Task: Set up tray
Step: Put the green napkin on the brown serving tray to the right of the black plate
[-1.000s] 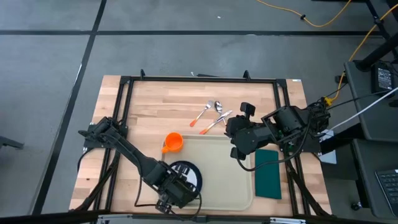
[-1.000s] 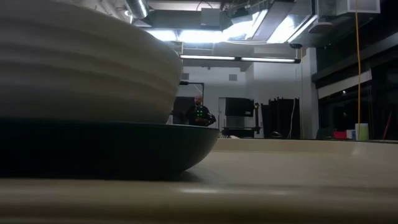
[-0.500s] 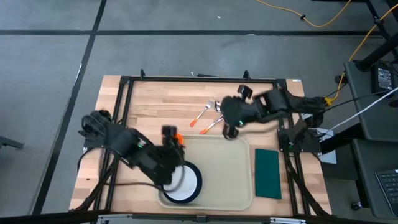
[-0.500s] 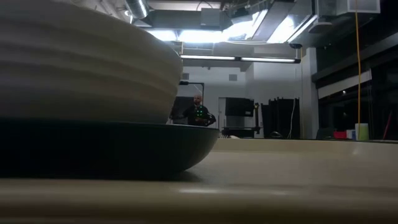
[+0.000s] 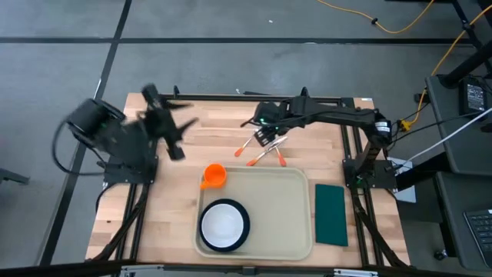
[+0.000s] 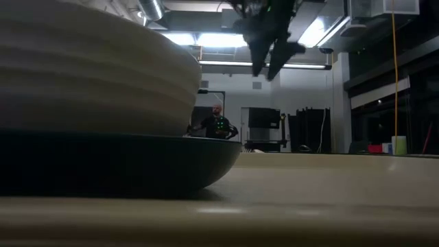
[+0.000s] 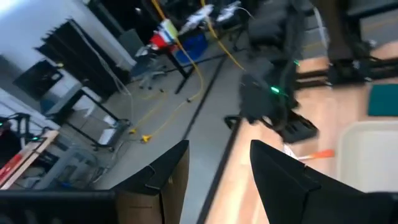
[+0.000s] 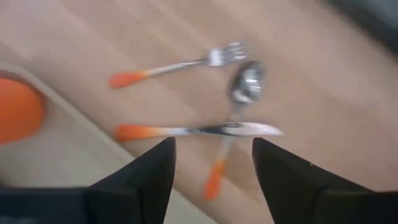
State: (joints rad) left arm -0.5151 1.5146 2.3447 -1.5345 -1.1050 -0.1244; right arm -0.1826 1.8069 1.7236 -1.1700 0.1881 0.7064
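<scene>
The beige tray (image 5: 280, 211) lies on the table's near half. In its near-left part a white bowl on a dark plate (image 5: 224, 225) rests, filling the left of the low view (image 6: 89, 103). An orange cup (image 5: 214, 176) stands at the tray's far-left corner. A fork (image 8: 180, 65), a spoon (image 8: 241, 90) and a knife (image 8: 199, 130), all orange-handled, lie on the wood just beyond the tray. My right gripper (image 5: 267, 132) hovers open above them (image 8: 211, 168). My left gripper (image 5: 173, 129) is open, raised over the far-left of the table, holding nothing.
A dark green napkin (image 5: 332, 214) lies on the table right of the tray. A black frame (image 5: 246, 98) borders the table. Bare wood shows at the far left and far right. A person (image 6: 218, 125) sits far off in the room behind.
My left gripper has left the bowl and plate on the tray's near left, swinging up and away toward the table's far-left corner. My right gripper has moved from over the tray's right side toward the far edge and left, stopping above the cutlery.
</scene>
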